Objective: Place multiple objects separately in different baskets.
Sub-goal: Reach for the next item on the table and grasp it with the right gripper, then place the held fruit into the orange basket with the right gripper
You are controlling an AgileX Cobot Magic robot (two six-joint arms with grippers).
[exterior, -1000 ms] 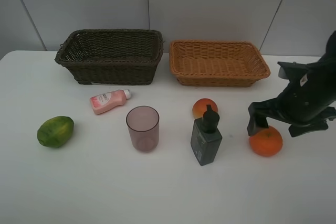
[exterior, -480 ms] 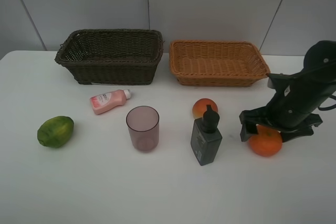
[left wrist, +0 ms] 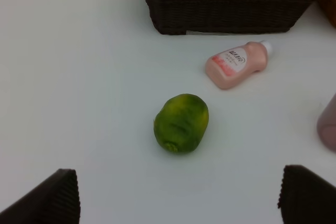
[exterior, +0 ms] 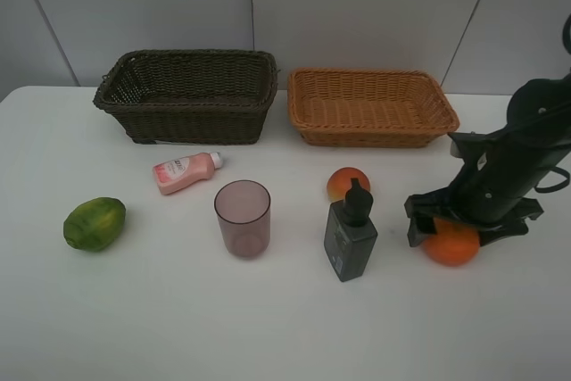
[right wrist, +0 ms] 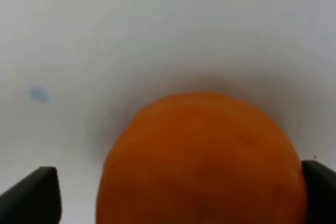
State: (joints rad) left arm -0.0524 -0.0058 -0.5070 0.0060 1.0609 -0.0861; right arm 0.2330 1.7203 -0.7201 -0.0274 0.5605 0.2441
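The orange (exterior: pixel 451 245) lies on the white table at the right. My right gripper (exterior: pixel 462 226) is down over it, open, with a finger on each side. In the right wrist view the orange (right wrist: pixel 202 161) fills the space between the fingers (right wrist: pixel 31 195). The green oval fruit (exterior: pixel 94 223) lies at the far left, also in the left wrist view (left wrist: pixel 181 123). My left gripper (left wrist: pixel 176 203) is open and empty, short of that fruit. The pink squeeze bottle (exterior: pixel 185 172), mauve cup (exterior: pixel 242 218), peach-like fruit (exterior: pixel 343 182) and dark green pump bottle (exterior: pixel 350 236) stand mid-table.
The dark brown basket (exterior: pixel 192 122) stands at the back left and the orange-tan basket (exterior: pixel 375 137) at the back right; no items show in either. The left wrist view shows the dark basket (left wrist: pixel 231 14), the pink bottle (left wrist: pixel 237 64) and the cup's edge (left wrist: pixel 328 127).
My right gripper has moved left and down from beside the orange and now straddles it. The other objects have not moved.
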